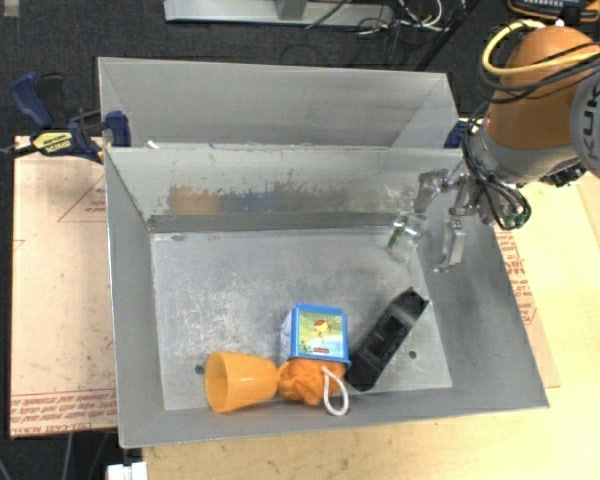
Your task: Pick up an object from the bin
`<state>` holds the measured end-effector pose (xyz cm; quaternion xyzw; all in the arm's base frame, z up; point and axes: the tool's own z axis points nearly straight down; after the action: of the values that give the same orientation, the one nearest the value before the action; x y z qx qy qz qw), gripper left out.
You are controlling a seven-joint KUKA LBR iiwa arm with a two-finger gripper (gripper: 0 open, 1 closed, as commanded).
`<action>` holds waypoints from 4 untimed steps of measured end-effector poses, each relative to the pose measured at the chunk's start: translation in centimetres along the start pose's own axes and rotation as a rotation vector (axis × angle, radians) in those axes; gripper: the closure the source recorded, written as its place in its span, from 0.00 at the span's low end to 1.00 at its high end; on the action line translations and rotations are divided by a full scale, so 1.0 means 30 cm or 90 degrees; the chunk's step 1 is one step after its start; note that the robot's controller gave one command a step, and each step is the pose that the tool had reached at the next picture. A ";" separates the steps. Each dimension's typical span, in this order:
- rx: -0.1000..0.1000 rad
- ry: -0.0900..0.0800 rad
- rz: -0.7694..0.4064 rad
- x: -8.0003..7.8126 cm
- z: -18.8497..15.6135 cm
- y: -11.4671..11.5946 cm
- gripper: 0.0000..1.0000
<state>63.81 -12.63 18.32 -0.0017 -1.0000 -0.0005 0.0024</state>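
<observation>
Black bar point(385, 338) near splayed claw point(427, 240)

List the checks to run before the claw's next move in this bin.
1. Empty claw, fingers apart: ok.
2. Position over a thing: not ok; it hangs beside a clear glass-like thing at the right side of the bin.
3. The black oblong device has its upper end free: ok.
4. Separation of blue carton, orange cup and orange cloth: not ok; they lie bunched.
5. Device fits the opening: cannot tell.
</observation>
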 end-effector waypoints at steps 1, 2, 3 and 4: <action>0.001 -0.005 -0.001 -0.005 -0.018 0.001 0.00; 0.002 -0.009 -0.053 -0.007 0.032 -0.004 0.00; 0.003 -0.009 -0.151 -0.014 0.260 0.092 0.00; 0.007 -0.020 -0.150 -0.045 0.335 0.167 0.00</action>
<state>65.13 -7.62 8.26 0.1157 -0.9932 0.0048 -0.0129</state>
